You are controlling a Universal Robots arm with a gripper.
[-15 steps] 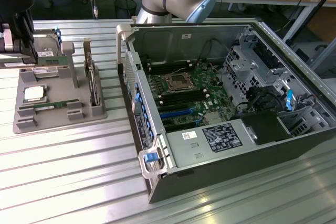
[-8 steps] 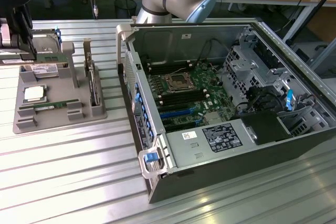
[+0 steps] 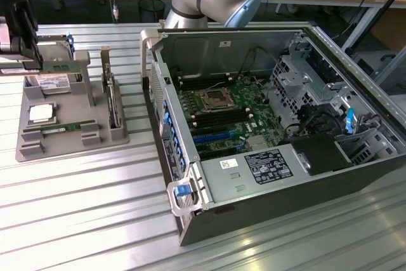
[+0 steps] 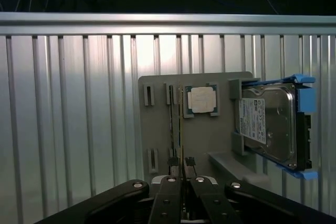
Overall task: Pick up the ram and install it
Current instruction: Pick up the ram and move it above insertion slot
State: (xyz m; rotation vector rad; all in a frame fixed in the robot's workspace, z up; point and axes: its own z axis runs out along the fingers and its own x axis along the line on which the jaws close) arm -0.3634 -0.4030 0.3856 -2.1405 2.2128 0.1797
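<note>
- While one ram point(image 3: 60, 129) stick lies in the grey tray point(image 3: 76, 150) at the exterior view's left, the claw point(image 4: 181, 165) is held almost closed on another.

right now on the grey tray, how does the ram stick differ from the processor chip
Shape: the ram is a long, narrow strip; the processor chip is square. Colour: the ram is green, the processor chip has a silver top. Pose: the ram stands on edge, the processor chip lies flat. Both sit side by side on the grey tray.
</note>
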